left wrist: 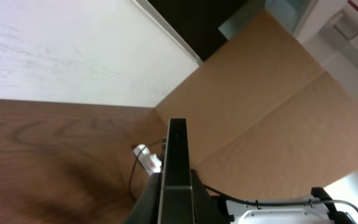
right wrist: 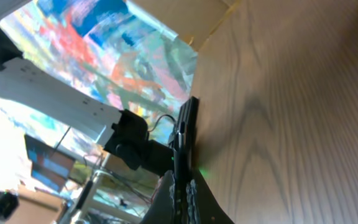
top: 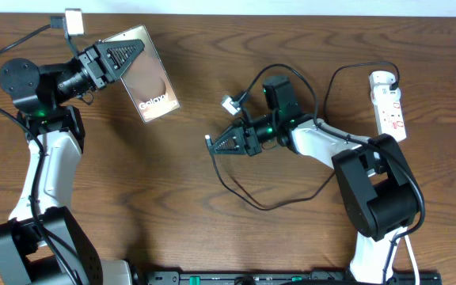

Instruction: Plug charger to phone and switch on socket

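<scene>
My left gripper [top: 121, 57] is shut on the phone [top: 150, 83] and holds it tilted above the table at the far left. The left wrist view shows the phone edge-on [left wrist: 177, 155] between the fingers. My right gripper [top: 226, 142] is at mid-table, shut on the free end of the charger cable [top: 244, 194], and its small tip [top: 208, 139] points to the back. The tip and the phone are well apart. In the right wrist view the fingers [right wrist: 179, 193] pinch a thin dark piece. The socket [top: 390, 103] lies at the far right, and the black cable runs to its far end.
A small white camera sits on my right gripper. A white camera [top: 74, 21] with a cord sits on my left gripper. The cable loops over the table between the right arm and the socket. A cardboard panel [left wrist: 272, 112] stands beyond the table.
</scene>
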